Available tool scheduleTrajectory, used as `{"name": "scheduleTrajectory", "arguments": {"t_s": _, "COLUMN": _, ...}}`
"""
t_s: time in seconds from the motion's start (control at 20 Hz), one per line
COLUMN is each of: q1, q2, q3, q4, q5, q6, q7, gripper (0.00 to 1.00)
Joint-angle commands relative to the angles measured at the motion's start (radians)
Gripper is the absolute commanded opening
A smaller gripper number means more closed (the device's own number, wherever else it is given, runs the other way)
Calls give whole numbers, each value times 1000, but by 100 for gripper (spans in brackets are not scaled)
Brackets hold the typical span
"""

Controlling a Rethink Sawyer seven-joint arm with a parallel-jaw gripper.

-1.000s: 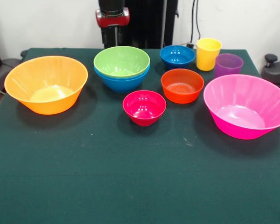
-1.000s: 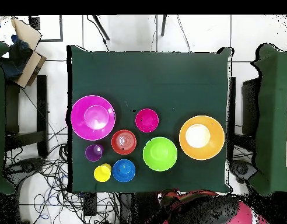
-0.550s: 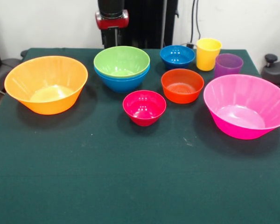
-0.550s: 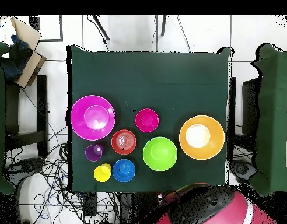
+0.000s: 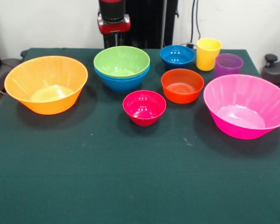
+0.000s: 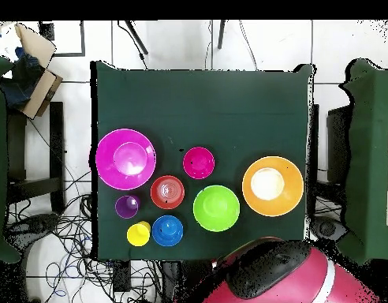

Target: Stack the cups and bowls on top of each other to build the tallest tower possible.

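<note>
Cups (image 5: 208, 54) stand upright, mouths up; green bowl (image 5: 122, 61) nests in blue; claw state unreadable

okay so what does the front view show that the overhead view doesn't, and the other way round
Only the front view shows that the green bowl sits nested in a light blue bowl, whose rim peeks out below it.

Only the overhead view shows the floor around the table, with tangled cables and a cardboard box.

Both show the large orange bowl, pink bowl, crimson bowl, orange-red bowl, dark blue bowl, yellow cup and purple cup.
</note>
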Motion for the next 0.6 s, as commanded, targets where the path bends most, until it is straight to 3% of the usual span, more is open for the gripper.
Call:
{"name": "scheduleTrajectory", "arguments": {"t_s": 0.05, "q1": 22, "q2": 24, "q3": 117, "q4": -143, "q5": 10, "q6": -31, "q7": 77, "gripper": 100}}
{"name": "scheduleTrajectory", "arguments": {"t_s": 0.6, "q1": 9, "q2": -23, "q3": 171, "q4": -124, "q5": 27, "q6": -36, "q7": 85, "gripper": 100}}
